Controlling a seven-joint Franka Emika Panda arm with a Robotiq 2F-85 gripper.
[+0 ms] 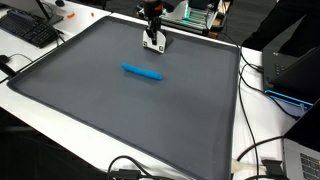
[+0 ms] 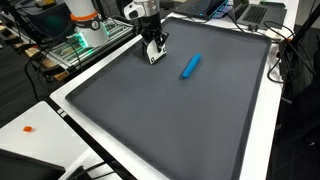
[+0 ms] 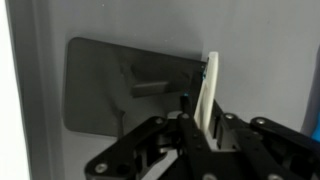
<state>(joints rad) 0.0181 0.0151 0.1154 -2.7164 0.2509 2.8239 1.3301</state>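
My gripper hangs low over the far edge of a large grey mat, which also shows in the other exterior view. It is closing on a thin white flat piece, on edge between the fingers. The piece shows white below the fingers in both exterior views. A blue pen-like object lies on the mat a short way in front of the gripper, apart from it; it shows again in an exterior view.
A black keyboard lies beside the mat. A dark box, cables and a laptop stand along another side. A green-lit device and another laptop sit behind the mat. A small orange item lies on the white table.
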